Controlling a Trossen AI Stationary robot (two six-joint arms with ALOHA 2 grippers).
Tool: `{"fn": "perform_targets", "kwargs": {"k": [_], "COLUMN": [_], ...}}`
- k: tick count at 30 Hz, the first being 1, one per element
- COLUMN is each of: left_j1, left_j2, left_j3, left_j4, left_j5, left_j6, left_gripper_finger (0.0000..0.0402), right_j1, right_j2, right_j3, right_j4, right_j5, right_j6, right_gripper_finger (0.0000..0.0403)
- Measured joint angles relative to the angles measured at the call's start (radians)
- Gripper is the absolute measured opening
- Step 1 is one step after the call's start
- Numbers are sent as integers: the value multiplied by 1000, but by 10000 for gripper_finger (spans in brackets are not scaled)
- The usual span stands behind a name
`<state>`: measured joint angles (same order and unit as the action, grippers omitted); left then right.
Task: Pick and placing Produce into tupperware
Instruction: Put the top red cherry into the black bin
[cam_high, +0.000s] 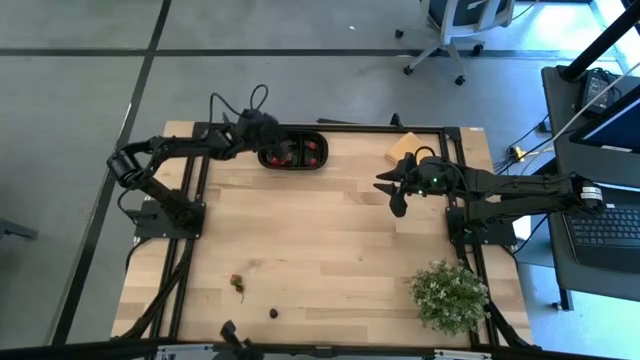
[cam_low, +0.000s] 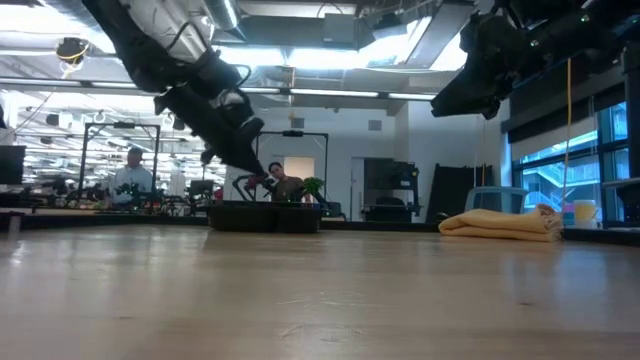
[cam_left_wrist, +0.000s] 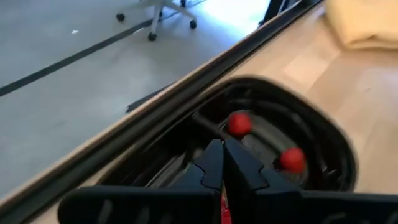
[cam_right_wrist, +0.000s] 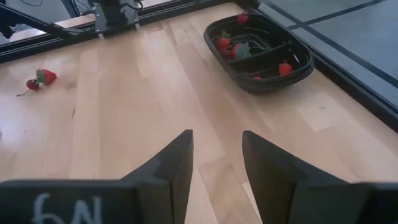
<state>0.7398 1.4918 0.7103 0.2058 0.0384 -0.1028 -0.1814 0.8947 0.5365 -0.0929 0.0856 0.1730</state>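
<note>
Filling the black container (cam_high: 294, 152) at upper centre, partly done.
Left claw (cam_high: 272, 146) hangs over it, pressed together; right claw (cam_right_wrist: 216, 163) spread; three fruits (cam_high: 238, 283) remain on the desk (cam_high: 330, 230).

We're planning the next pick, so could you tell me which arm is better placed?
Probably the right: right gripper hangs open and empty, while left gripper is busy over the tupperware; a strawberry lies on the table.

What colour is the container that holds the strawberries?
Black. The container shows best in the right wrist view, with red strawberries inside.
</note>
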Motion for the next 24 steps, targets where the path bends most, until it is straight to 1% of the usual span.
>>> {"fn": "perform_targets", "kwargs": {"k": [8, 16, 24], "left_j1": [-8, -36, -41], "left_j2": [0, 0, 1], "left_j3": [-45, -72, -103], "left_j4": [1, 0, -4], "left_j5": [-8, -80, -82], "left_j6": [-3, 0, 0], "left_gripper_finger": [0, 0, 0], "right_j1": [0, 0, 0], "right_j2": [0, 0, 0], "right_j3": [0, 0, 0], "right_j4": [0, 26, 26], "right_j5": [2, 3, 3], "right_j6": [0, 1, 0], "right_gripper_finger": [141, 141, 141]}}
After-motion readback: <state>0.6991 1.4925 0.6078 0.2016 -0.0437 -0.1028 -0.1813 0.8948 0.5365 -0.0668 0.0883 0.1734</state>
